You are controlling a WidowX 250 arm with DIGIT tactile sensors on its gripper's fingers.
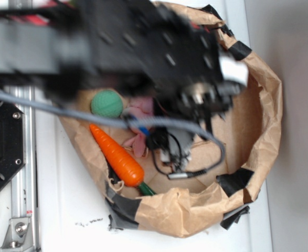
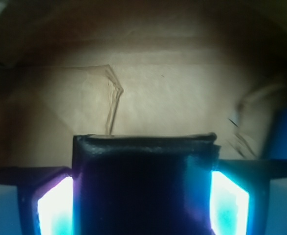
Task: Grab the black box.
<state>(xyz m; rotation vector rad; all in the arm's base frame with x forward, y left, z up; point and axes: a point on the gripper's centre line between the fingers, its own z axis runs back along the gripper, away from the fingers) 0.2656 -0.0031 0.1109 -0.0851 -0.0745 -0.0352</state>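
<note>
- On the far left of the overhead view, a metal rail runs down the white counter, with a flat black plate beside it.
- A blurred black robot arm reaches across the top of the picture from the left, and a grey cable trails along beneath it.
- A brown paper bag with rolled-down walls lies open on the counter, patched with strips of black tape along its rim.
- Inside the bag, toward its left side, a green ball sits near the wall, and an orange toy carrot lies slanted just below it, its green stalk pointing to the lower right.
- A pink plush toy lies just right of the ball and carrot, partly hidden under the arm and the cable.
- In the overhead view the hand is lost in the dark tangle of arm and wires right of the plush toy, so its state cannot be read from there.
- In the wrist view, the hand is pinching the black box: the box fills the gap between the two glowing blue fingers, touching both.
- The box has a glossy, rounded top edge, and beyond it lies the creased brown floor of the bag.
- At the right edge of the wrist view a blurred blue shape shows; what it is I cannot tell.
</note>
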